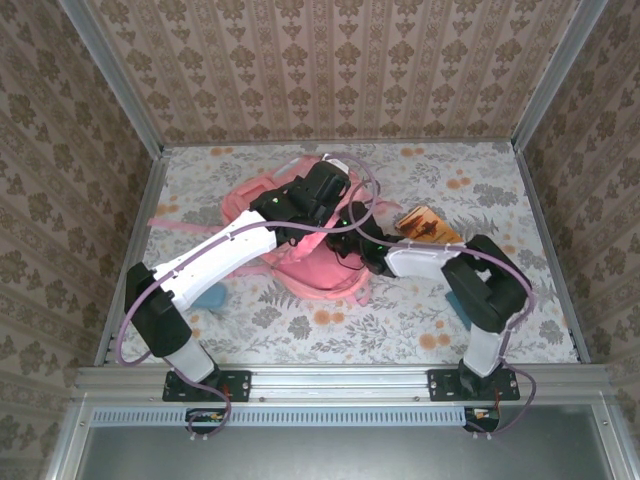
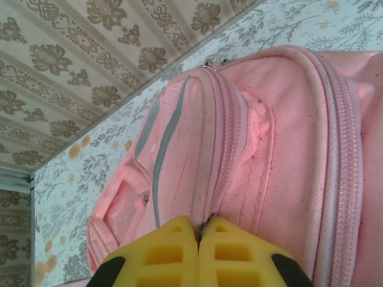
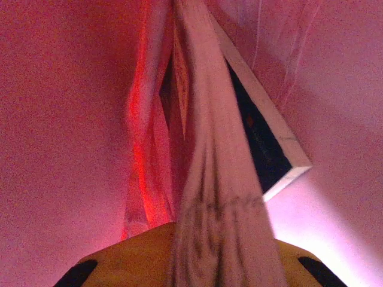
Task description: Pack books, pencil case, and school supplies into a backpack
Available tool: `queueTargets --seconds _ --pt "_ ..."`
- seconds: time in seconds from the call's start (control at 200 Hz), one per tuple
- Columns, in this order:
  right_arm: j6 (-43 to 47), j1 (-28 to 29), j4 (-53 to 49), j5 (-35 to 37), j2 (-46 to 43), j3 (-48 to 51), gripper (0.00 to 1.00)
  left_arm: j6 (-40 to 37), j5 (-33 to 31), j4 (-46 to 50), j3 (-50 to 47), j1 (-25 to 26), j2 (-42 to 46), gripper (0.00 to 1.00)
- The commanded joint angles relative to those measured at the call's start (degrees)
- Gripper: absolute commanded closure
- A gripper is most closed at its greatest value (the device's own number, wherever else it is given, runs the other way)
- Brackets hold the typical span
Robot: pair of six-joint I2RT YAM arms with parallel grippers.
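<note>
Arms number two, both bent inward toward the single pink backpack lying mid-table. From its base the left arm stretches diagonally up, wrist over the backpack's top. The left gripper has its yellow pads pressed together, pinching fabric at a zipper seam. Folded at the elbow, the right arm runs left, with the right gripper inside the backpack. A cloth fold covers its gap, so I cannot tell whether it grips. One navy book sits inside. One orange-brown booklet and two teal items lie outside on the table.
</note>
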State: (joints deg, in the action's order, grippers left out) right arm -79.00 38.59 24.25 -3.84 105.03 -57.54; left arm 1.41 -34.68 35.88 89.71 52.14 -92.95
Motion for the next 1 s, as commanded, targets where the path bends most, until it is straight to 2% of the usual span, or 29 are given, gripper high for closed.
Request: queueTargets --seconds 0.0,0.085,0.185,0.29,0.39,0.76,0.915,0.995 --pt "-3.21 0.36 3.26 -0.3 3.8 -3.28 0.76 2.13 -1.63 -5.48 3.01 0.47 3.3 1.0" --pt "-3.09 0.34 2.62 -0.47 5.61 -5.04 0.72 2.45 -1.49 -5.62 2.84 0.45 3.52 1.0" --pt "-2.27 0.3 0.52 -1.54 6.32 -6.68 0.62 2.72 -1.37 -5.6 2.67 0.49 3.53 1.0" --pt "-1.51 0.29 0.37 -2.46 4.87 -5.77 0.48 2.81 -1.53 -5.56 2.57 0.39 3.56 1.0" --pt "-1.46 0.07 -0.23 -3.29 2.04 -3.26 0.43 3.05 -1.88 -5.39 2.5 0.24 3.49 1.0" --pt "-1.35 -0.78 -6.51 -7.7 -11.1 5.34 0.43 3.86 -1.88 -5.38 1.54 -0.68 3.65 1.0" --pt "0.21 -0.88 -13.04 -7.8 -17.81 8.35 0.48 4.15 -1.8 -5.11 0.11 -1.52 4.08 1.0" --pt "1.33 -1.04 -16.67 -6.16 -22.07 10.7 0.55 4.22 -1.21 -5.24 -1.12 -2.27 4.39 1.0"
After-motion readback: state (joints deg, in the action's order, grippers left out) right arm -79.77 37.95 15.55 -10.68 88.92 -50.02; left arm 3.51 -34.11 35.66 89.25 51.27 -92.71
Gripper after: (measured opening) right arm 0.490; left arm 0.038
